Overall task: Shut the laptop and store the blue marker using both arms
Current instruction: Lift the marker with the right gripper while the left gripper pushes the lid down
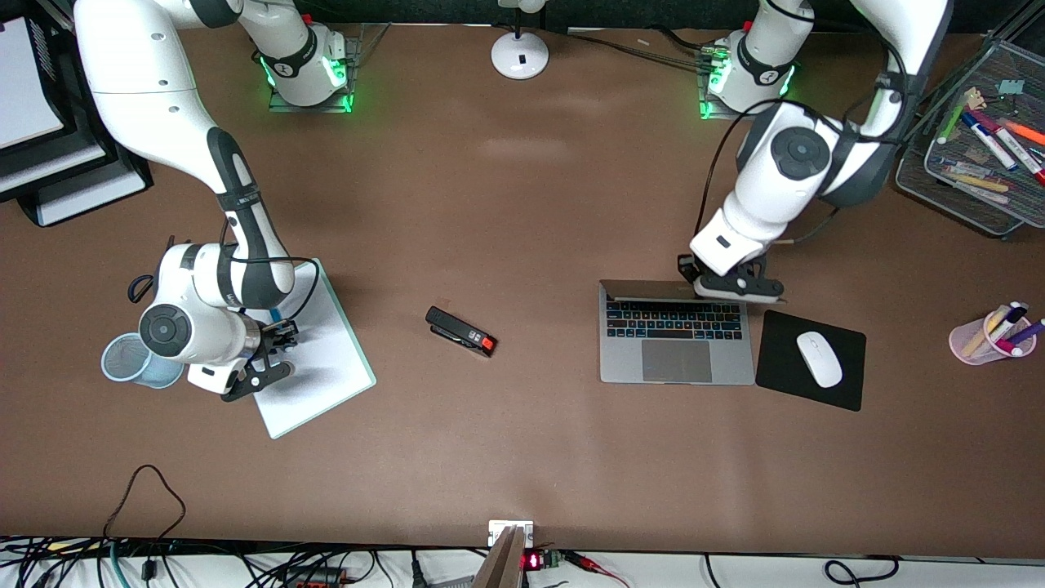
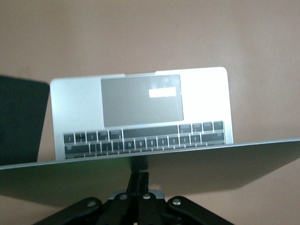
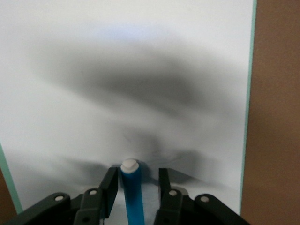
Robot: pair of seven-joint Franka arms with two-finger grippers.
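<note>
An office desk set up as a robotics lab is shown: on the brown surface (image 1: 506,204) a laptop (image 1: 676,343) is flanked by a mouse pad (image 1: 784,384) with a white mouse (image 1: 819,358), and a stapler (image 1: 460,331) lies nearby. Paper trays (image 1: 49,155), a mesh pen tray (image 1: 980,139) and bundled cables (image 1: 245,572) are seen at the edges, well apart from the laptop.

On the worktop (image 1: 522,204), the laptop (image 1: 676,341) sits open toward the left arm's end, a mouse pad (image 1: 784,384) just beside it carrying a mouse (image 1: 819,358). A stapler (image 1: 460,331) lies between the laptop and a whiteboard (image 1: 326,367), which lies toward the right arm's end beside a cup (image 1: 122,359).
</note>
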